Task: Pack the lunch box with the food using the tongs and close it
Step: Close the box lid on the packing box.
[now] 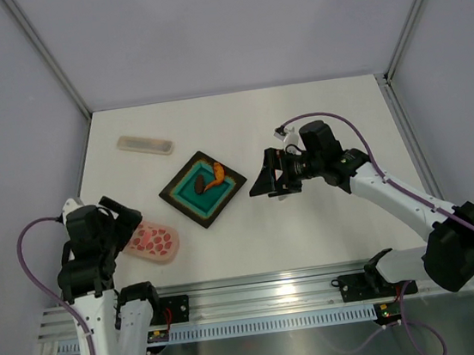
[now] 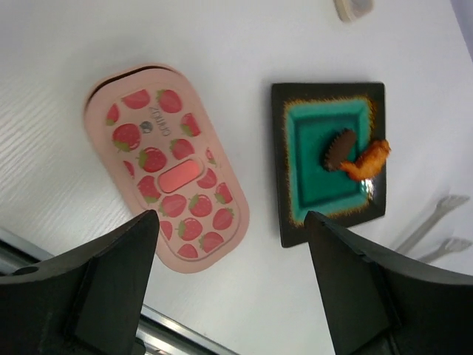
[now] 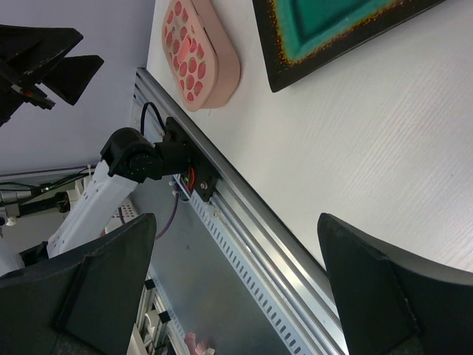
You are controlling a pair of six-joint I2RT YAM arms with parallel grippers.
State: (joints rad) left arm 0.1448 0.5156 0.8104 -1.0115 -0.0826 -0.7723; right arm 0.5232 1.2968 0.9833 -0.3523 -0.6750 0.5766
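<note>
We see the strawberry-print lunch box (image 2: pixel 170 170), lid on, near the table's (image 1: pixel 316 116) front-left edge, beneath the left gripper (image 2: pixel 230 218), which is spread and empty. The dark tray (image 2: pixel 279 163) holds a shrimp (image 2: pixel 366 161) and a brown piece (image 2: pixel 338 148). The right gripper (image 3: pixel 236 218) is also spread, over the tongs. The lid's small print looks too blurred to read.

The lunch box (image 2: pixel 177 177) looks like smooth pink plastic. The tray (image 2: pixel 279 163) beside it is shiny. The counter (image 3: pixel 384 163) is white, matt, finely lined. The rail (image 3: pixel 251 244) is grey metal.
</note>
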